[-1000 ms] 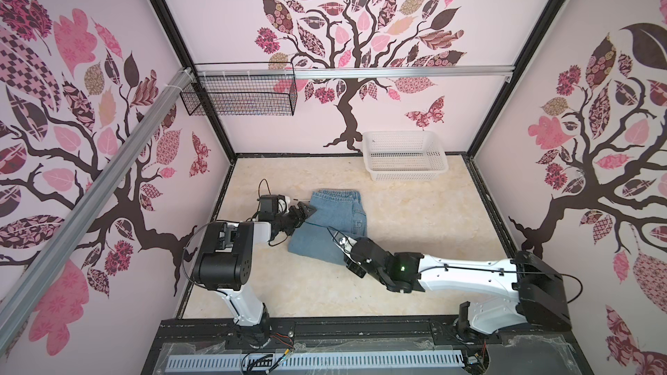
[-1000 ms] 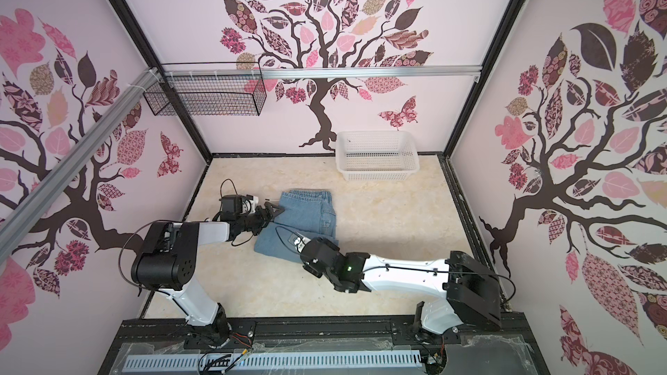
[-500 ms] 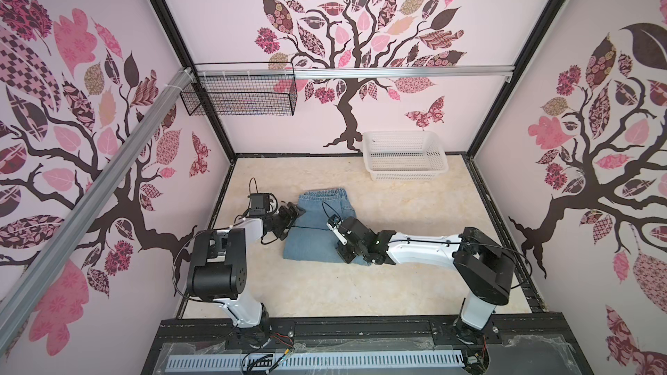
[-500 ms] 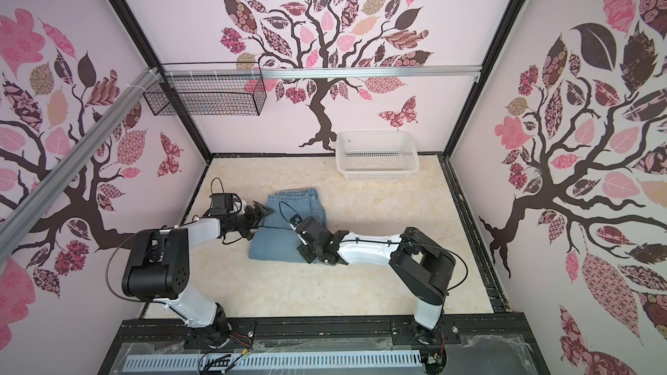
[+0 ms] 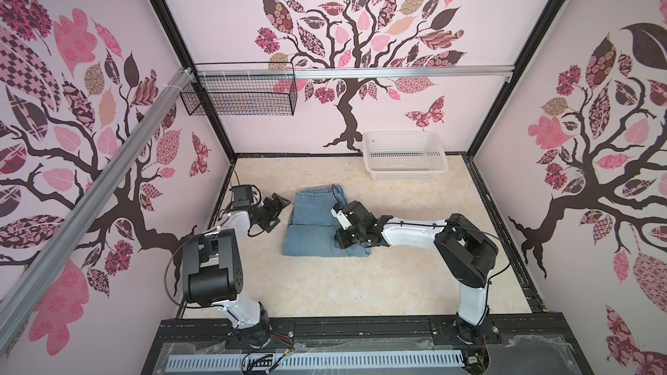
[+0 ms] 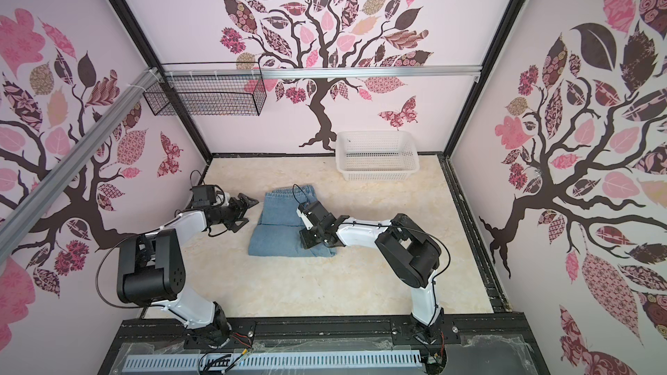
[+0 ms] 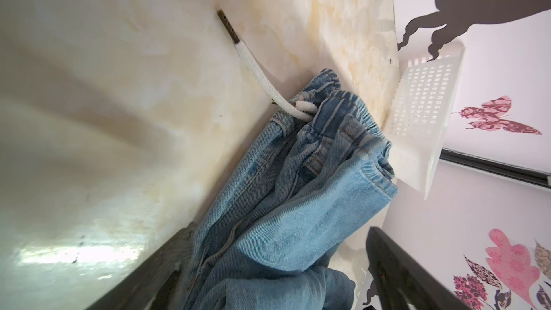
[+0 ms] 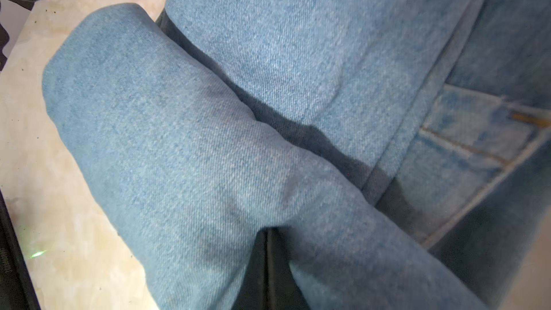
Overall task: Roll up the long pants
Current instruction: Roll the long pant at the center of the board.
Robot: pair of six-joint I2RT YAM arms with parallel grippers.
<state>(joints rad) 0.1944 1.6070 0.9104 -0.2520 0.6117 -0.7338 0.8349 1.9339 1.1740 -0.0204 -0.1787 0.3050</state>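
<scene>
Both top views show the left gripper [image 5: 279,212] [image 6: 247,211] just left of the jeans [image 5: 314,232] [image 6: 278,232], jaws spread wide and holding nothing. A second ago it was against the jeans' left edge; now a strip of bare floor [image 5: 361,283] shows between them. In the left wrist view the jeans [image 7: 283,204] lie bunched, and a white drawstring [image 7: 262,79] trails from the waistband onto the floor.

The jeans lie on the floor, waistband toward the back wall, with a fold line running across them. Their outline is squarer than a second ago.

The right arm lay low and stretched out a second ago, its gripper at the near edge of the jeans. Now its elbow is raised to the right of the jeans and the right gripper [image 5: 343,243] [image 6: 306,241] sits clenched on their right half. In the right wrist view a thick fold of the jeans [image 8: 208,144] crowds the dark fingers [image 8: 268,263]; whether any cloth is pinched cannot be told.

A wire basket [image 5: 240,102] hangs on the wall rail, behind and left of the jeans; only wall shows through its mesh. A white plastic basket [image 5: 404,174] stands behind and right of the jeans, its perforated floor in plain sight.
</scene>
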